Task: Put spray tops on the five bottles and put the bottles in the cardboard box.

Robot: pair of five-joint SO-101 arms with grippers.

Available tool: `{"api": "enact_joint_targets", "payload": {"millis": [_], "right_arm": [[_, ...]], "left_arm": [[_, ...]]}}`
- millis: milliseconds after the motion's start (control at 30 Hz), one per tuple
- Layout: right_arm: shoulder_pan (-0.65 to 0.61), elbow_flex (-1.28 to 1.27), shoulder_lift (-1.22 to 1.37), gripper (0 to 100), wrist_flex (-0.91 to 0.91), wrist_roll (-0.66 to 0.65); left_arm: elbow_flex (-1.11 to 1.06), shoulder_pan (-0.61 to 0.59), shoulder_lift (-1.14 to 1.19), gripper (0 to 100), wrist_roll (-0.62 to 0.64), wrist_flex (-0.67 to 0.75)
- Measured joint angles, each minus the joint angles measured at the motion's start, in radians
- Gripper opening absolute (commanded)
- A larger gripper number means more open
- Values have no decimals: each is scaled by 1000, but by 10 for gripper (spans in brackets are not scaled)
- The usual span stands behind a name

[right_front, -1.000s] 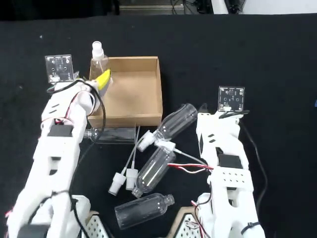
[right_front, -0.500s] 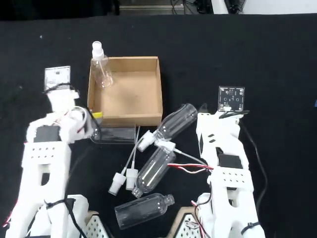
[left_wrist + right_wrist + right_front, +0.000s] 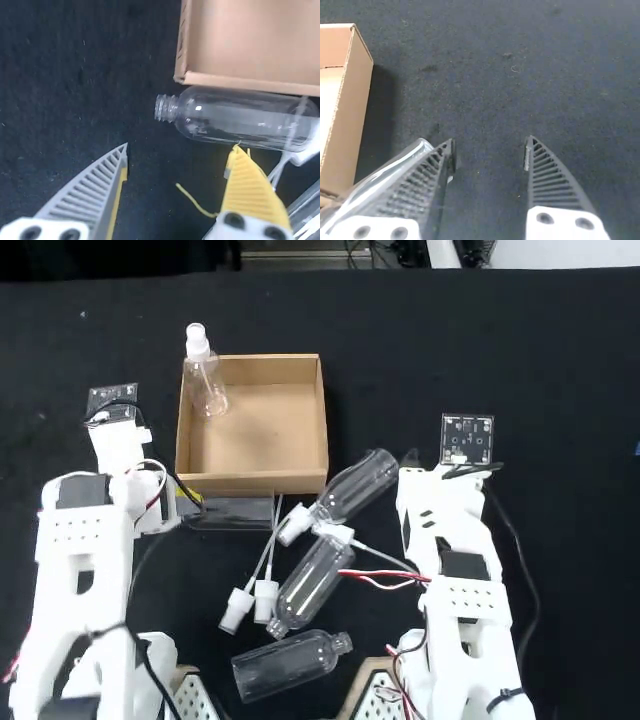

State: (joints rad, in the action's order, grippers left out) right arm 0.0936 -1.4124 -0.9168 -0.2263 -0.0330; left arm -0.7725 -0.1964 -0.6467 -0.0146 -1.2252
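Note:
A clear bottle with a white spray top [image 3: 204, 373] stands in the far left corner of the cardboard box [image 3: 300, 466]. An uncapped bottle [image 3: 229, 512] [image 3: 235, 117] lies along the box's front wall [image 3: 240, 82]. My left gripper [image 3: 180, 150] [image 3: 185, 502] hangs open just before its neck, touching nothing. Three more uncapped bottles lie on the black table: one [image 3: 352, 485] [image 3: 380, 180], a second [image 3: 312, 580] and a third [image 3: 290, 662]. Several loose spray tops [image 3: 250, 600] lie between them. My right gripper [image 3: 489, 145] is open and empty beside the first of those bottles.
The box [image 3: 340, 100] is otherwise empty. Thin dip tubes [image 3: 270, 540] of the spray tops cross the space in front of the box. Black cloth lies bare behind and to the right of the box. A red and white cable [image 3: 385, 575] runs from the right arm.
The left arm has drawn back from the box's far left corner to the table in front of the box, leaving the capped bottle standing there. The right arm has not moved.

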Motion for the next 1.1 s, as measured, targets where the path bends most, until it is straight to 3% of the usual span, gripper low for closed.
{"api": "enact_joint_targets", "payload": {"millis": [167, 433, 867, 967, 1100], "right_arm": [[0, 0, 0, 204, 0, 0], [0, 0, 0, 204, 0, 0], [0, 0, 0, 204, 0, 0], [0, 0, 0, 204, 0, 0], [0, 0, 0, 204, 0, 0]], "left_arm": [[0, -26, 133, 290, 38, 75], [0, -28, 155, 290, 127, 121], [-54, -32, 158, 290, 137, 181], [-57, -37, 158, 290, 78, 170], [-17, -64, 157, 288, -54, 17]]}}
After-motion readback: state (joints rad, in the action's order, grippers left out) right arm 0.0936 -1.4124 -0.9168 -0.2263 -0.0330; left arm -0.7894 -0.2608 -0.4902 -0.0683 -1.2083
